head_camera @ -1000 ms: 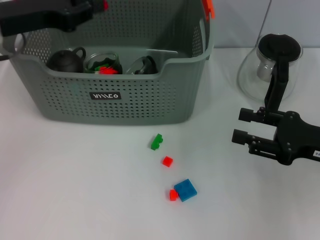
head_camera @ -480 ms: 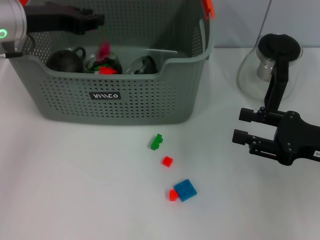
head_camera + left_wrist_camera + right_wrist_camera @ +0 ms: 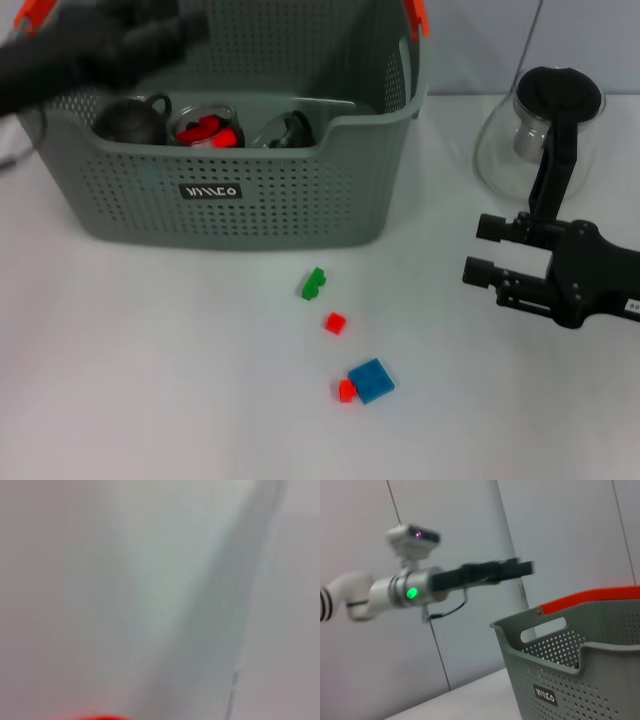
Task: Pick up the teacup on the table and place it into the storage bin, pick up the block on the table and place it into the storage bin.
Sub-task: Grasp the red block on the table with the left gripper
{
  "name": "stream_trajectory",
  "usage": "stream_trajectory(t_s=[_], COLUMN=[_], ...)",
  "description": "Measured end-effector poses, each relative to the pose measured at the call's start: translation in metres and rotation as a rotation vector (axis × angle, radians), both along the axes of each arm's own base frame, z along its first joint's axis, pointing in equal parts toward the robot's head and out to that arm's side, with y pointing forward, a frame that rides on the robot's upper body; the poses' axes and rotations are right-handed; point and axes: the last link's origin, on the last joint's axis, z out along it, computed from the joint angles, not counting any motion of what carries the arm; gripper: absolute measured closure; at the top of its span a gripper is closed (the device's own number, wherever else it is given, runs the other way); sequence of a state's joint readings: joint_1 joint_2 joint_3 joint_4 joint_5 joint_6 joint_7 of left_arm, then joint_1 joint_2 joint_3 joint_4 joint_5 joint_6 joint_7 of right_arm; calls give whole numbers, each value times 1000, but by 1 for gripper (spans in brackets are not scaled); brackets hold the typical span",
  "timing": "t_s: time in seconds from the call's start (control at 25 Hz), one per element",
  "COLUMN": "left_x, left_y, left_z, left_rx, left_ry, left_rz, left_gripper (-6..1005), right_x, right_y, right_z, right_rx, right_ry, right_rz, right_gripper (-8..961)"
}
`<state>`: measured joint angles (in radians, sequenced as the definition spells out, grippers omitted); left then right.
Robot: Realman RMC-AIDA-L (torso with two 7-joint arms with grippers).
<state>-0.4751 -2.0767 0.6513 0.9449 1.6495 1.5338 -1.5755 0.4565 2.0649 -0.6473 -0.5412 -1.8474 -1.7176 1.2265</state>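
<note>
The small red block [image 3: 334, 322] looks light and rigid, best pinched on flat sides; right gripper [image 3: 488, 252] waits open, empty; left gripper's opening I cannot tell.

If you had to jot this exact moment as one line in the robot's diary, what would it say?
left claw: over storage bin, motion-blurred | right claw: idle above table beside glass pot | green block, red block, blue block: on table

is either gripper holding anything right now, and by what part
Right gripper is open and empty beside the glass pot. Left gripper, above the storage bin, is too blurred to tell.
</note>
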Motion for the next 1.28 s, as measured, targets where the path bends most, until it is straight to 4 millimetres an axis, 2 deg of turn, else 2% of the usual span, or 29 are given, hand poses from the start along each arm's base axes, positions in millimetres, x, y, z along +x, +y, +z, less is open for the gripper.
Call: stream_trajectory(t_s=[0.04, 0.16, 0.36, 0.52, 0.68, 0.84, 0.88, 1.28], left_x=[0, -27, -52, -62, -66, -62, -58, -51], left_y=[0, -45, -98, -121, -126, -119, -111, -89], left_z=[0, -25, -62, -94, -118, -148, -161, -189], left_rx=[0, 29, 72, -7, -110, -217, -247, -290], left_ry=[0, 4, 104, 194, 231, 298, 330, 472], left_rz=[0, -145, -267, -303, -305, -326, -334, -355], left_gripper=[442, 443, 444, 445, 446, 447, 446, 453], right_x=[0, -1, -1, -1, -1, 0, 0, 3], right_y=[1, 1, 2, 2, 2, 2, 2, -1], right_z=[0, 0, 0, -1, 0, -1, -1, 0], right_rx=[0, 0, 0, -1, -1, -2, -2, -2], right_ry=[-2, -2, -2, -2, -5, -7, -7, -9], right_rz=[0, 1, 1, 1, 0, -1, -1, -12], right_gripper=[280, 280, 279, 279, 279, 279, 279, 280])
